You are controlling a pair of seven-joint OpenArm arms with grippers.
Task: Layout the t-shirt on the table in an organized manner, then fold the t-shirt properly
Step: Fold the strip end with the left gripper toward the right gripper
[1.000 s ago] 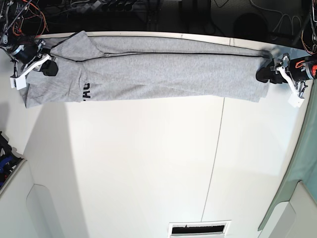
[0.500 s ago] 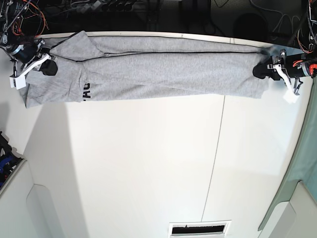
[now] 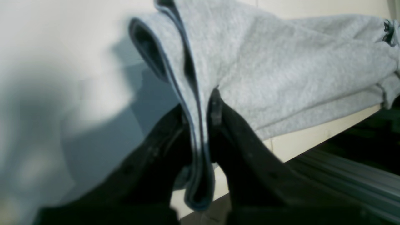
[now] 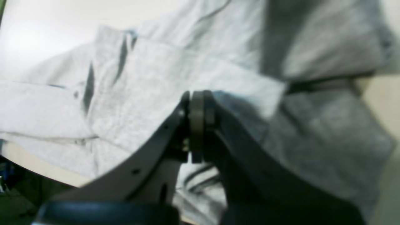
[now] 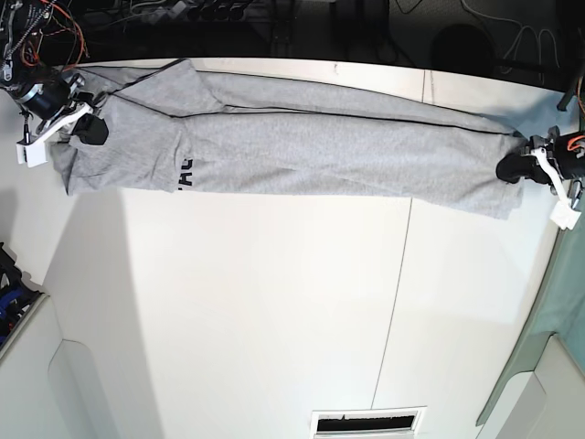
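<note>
T-shirt (image 5: 302,146), one, lies stretched across the tabletop (image 5: 274,311) between two grippers: left fingers (image 3: 215,107) pinch its edge, right fingers (image 4: 197,106) pressed together over cloth.

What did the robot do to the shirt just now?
The left gripper closed on the t-shirt's edge and pulled it outward, to the base view's right, sliding the whole shirt that way across the table. The right gripper stayed shut on the other end, hardly moving.
</note>
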